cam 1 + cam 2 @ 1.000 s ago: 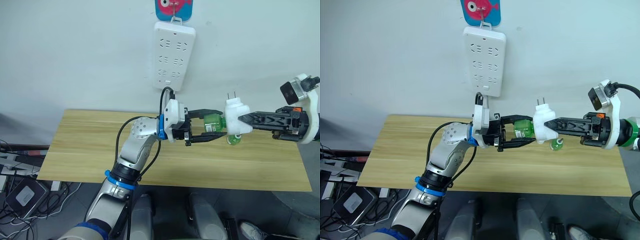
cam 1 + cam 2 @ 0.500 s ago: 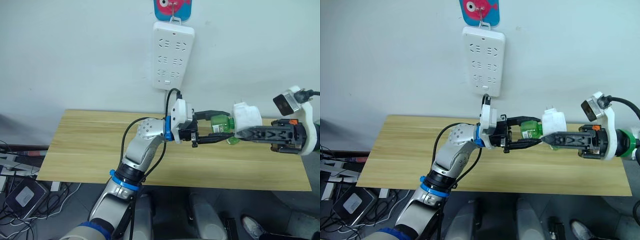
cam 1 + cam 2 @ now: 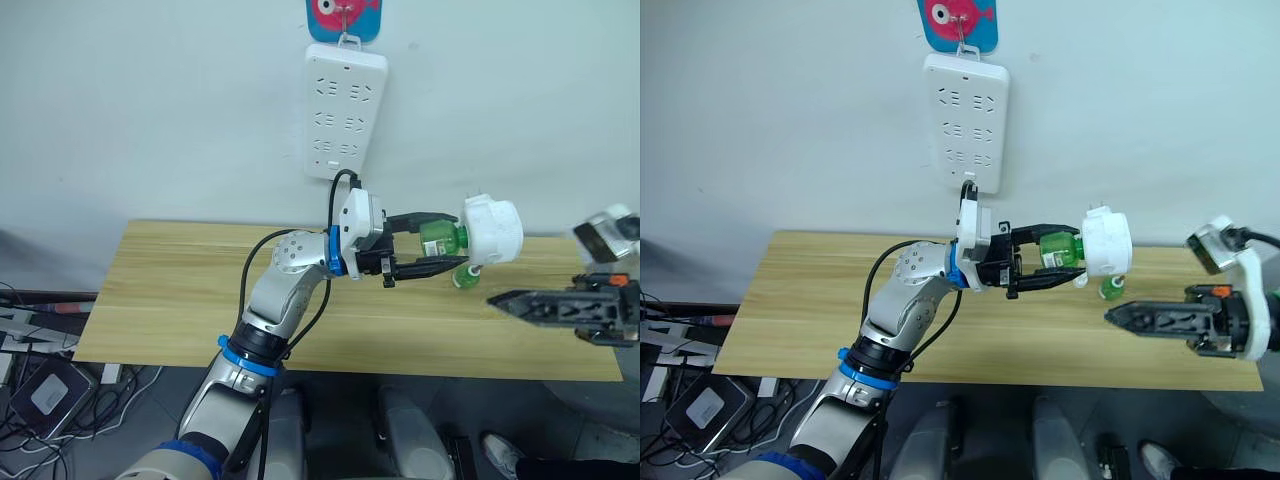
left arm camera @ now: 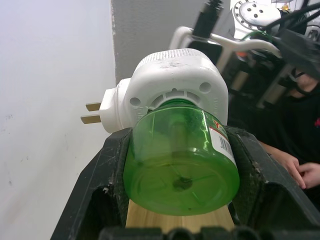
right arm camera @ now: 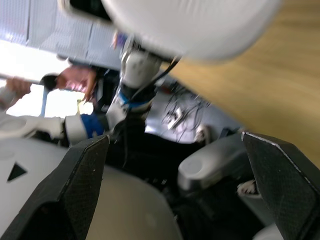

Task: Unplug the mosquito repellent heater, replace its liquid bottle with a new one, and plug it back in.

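Left wrist view has the left gripper [image 4: 182, 165] clamped on the green bottle [image 4: 182, 157] screwed into the mosquito repellent heater [image 3: 492, 231], held above the worktop. Right gripper [image 3: 500, 300] hangs beside it, fingers spread, empty.

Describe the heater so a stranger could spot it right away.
Start at the white power strip on the wall. Below and to its right, the left hand holds a green bottle above the table; the heater is the rounded white block capping that bottle.
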You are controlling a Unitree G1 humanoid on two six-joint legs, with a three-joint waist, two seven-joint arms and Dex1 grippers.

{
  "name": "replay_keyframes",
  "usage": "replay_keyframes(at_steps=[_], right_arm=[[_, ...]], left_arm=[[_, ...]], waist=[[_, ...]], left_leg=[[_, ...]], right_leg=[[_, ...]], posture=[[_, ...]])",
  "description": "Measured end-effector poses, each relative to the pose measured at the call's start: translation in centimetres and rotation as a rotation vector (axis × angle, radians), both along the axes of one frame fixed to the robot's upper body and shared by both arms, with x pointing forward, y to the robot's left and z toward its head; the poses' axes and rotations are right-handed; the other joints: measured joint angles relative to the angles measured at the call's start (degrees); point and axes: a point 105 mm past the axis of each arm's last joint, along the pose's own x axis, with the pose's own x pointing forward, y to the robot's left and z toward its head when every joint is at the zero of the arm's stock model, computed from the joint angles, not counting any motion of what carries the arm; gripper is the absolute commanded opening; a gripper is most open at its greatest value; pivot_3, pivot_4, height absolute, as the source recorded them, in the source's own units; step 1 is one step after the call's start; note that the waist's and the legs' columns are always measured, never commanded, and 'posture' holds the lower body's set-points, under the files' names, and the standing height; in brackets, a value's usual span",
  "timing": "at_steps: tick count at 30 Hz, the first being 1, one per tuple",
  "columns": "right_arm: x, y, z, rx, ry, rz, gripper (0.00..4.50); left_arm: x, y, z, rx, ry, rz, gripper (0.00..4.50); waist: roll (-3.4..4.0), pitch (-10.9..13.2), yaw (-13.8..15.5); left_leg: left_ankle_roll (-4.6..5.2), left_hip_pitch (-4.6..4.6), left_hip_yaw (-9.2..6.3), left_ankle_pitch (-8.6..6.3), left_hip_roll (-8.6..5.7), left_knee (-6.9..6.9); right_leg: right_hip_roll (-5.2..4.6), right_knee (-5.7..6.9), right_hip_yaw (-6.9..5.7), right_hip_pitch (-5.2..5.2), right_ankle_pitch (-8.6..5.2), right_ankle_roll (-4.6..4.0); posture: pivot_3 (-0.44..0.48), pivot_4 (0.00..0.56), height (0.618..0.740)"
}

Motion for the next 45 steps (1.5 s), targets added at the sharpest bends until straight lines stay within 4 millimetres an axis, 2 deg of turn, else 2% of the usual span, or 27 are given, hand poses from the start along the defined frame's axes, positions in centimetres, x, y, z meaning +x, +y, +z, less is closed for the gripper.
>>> replay_keyframes(at_steps=[1, 5, 11, 12, 19, 37, 45], right_arm=[[0.4, -0.5, 0.3, 0.006, -0.006, -0.027, 3.88], [1.5, -1.8, 1.7, 0.048, -0.035, -0.089, 2.46], [2.3, -1.6, 2.7, 0.094, -0.063, -0.077, 0.23], [2.3, -1.3, 2.6, 0.103, -0.062, -0.061, 0.02], [2.8, 0.4, 2.2, 0.143, -0.076, 0.0, 0.02], [2.8, 0.8, 2.7, 0.144, -0.113, 0.012, 0.02], [3.0, 0.4, 2.0, 0.123, -0.101, -0.032, 0.02]], left_arm=[[0.0, 0.2, -0.2, 0.007, 0.0, 0.0, 2.3], [-0.1, 0.7, -0.8, 0.026, 0.012, 0.0, 2.3], [-0.8, 1.0, -0.4, 0.033, -0.006, -0.028, 2.3], [-0.9, 1.0, -0.3, 0.032, -0.005, -0.032, 2.3], [-1.2, 1.0, -0.5, 0.033, 0.001, -0.04, 2.3], [-0.7, 0.8, -0.6, 0.017, 0.012, -0.028, 2.3], [-0.6, 0.8, -0.7, 0.021, 0.015, -0.026, 2.3]], waist=[[0.0, 0.0, 0.0], [0.02, 0.0, -0.1], [0.02, 0.0, 0.0], [0.02, 0.0, 0.0], [0.02, 0.0, 0.0], [0.02, 0.0, 0.0], [0.02, 0.0, 0.0]], left_leg=[[0.0, 0.0, 0.01, 0.0, 0.0, 0.0], [0.0, 0.01, 0.02, 0.0, 0.0, -0.01], [0.0, 0.0, 0.01, 0.0, 0.0, -0.01], [0.0, 0.0, 0.0, 0.0, 0.01, -0.01], [0.0, 0.0, 0.0, 0.0, 0.0, 0.0], [0.0, 0.0, 0.0, 0.0, 0.01, 0.01], [0.0, 0.0, 0.01, 0.0, 0.0, 0.01]], right_leg=[[0.0, 0.0, 0.0, 0.0, 0.0, 0.0], [0.0, 0.0, 0.01, 0.0, 0.0, 0.0], [0.0, -0.01, 0.0, 0.0, 0.0, 0.0], [0.0, -0.01, 0.0, 0.0, 0.0, 0.0], [0.0, 0.0, 0.01, 0.0, 0.0, 0.0], [0.0, 0.02, 0.0, 0.0, 0.0, 0.0], [-0.01, 0.04, 0.0, 0.0, 0.0, 0.0]], posture=[[-0.14, 0.309, 0.74], [-0.14, 0.306, 0.74], [-0.128, 0.304, 0.74], [-0.129, 0.305, 0.74], [-0.132, 0.308, 0.74], [-0.149, 0.31, 0.74], [-0.151, 0.311, 0.74]])
